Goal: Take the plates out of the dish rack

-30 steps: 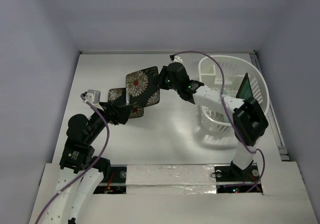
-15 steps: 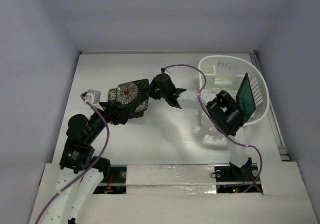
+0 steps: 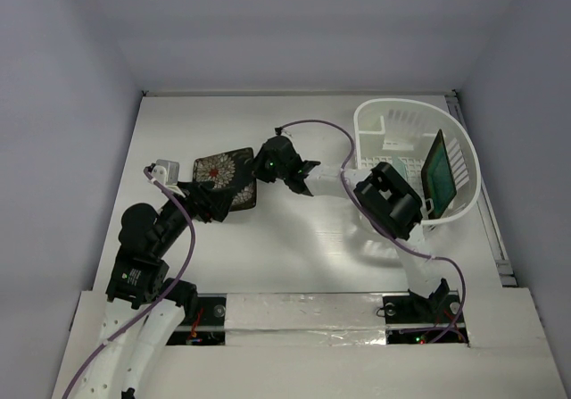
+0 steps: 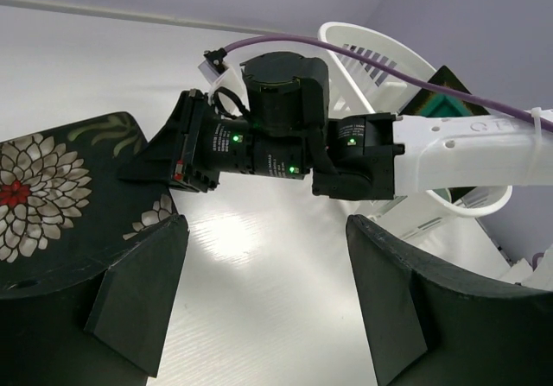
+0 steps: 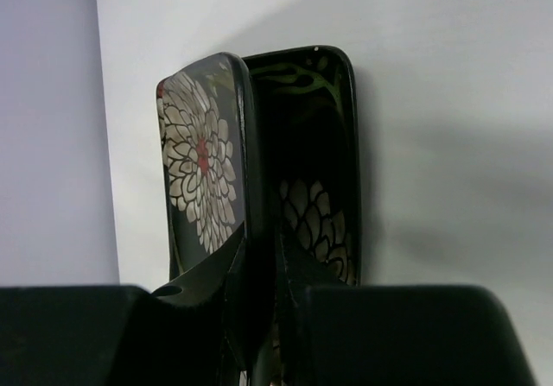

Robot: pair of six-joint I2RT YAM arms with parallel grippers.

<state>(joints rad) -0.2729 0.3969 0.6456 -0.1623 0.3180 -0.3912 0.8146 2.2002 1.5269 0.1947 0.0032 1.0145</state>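
While the right gripper (image 3: 264, 163) pinches the rim of a black floral plate (image 3: 223, 168), jaws narrow on its edge, that plate reaches out ahead of the fingers above the table (image 3: 294, 247); I cannot tell whether it touches the surface. In the right wrist view, a second black floral plate (image 5: 315, 144) lies just beyond the held one, close against it. The left gripper (image 4: 263, 230) stands wide and holds nothing. The flowered plates sit at its left finger (image 4: 138, 291), and the right gripper reaches in from the right, side-on. Well behind the right gripper, the teal-centred plate (image 3: 438, 169) stands on edge inside the dish rack (image 3: 460, 169).
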